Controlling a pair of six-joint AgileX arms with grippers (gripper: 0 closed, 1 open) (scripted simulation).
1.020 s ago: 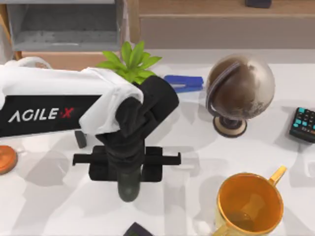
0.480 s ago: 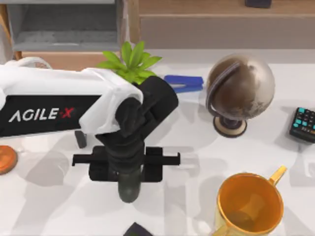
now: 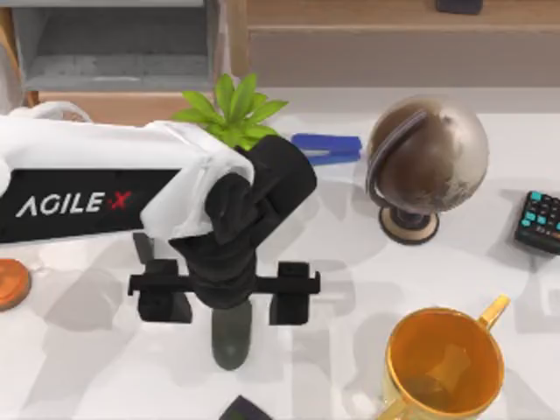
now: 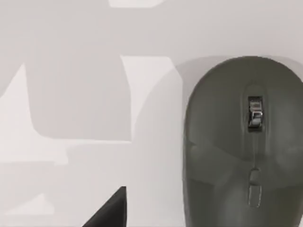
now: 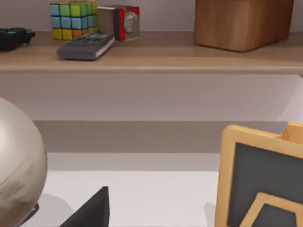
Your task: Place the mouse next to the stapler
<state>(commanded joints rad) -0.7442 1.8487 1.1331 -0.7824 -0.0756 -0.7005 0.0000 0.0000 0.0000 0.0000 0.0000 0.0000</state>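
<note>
Lying flat on the pale table [image 3: 350, 262], the mouse [image 3: 231, 337] is a smooth, rounded dark-grey oval with a small metal scroll wheel along its middle. The left gripper [image 3: 224, 293] hangs directly over its far end, fingers [image 3: 291, 293] spread wide to either side and clear of the shell. A glossy yellow mug [image 3: 444, 363] stands near the front edge to the right, with bare tabletop between it and the mouse. Farther back, a metallic globe [image 3: 426, 157] sits on a round foot, and a black keypad with teal keys [image 3: 540, 220] lies at the right edge. The stapler [image 3: 325, 147], bright blue, long and narrow, rests near the back between the globe and a leafy green plant [image 3: 229, 109]. Open surface separates stapler from mouse.
</note>
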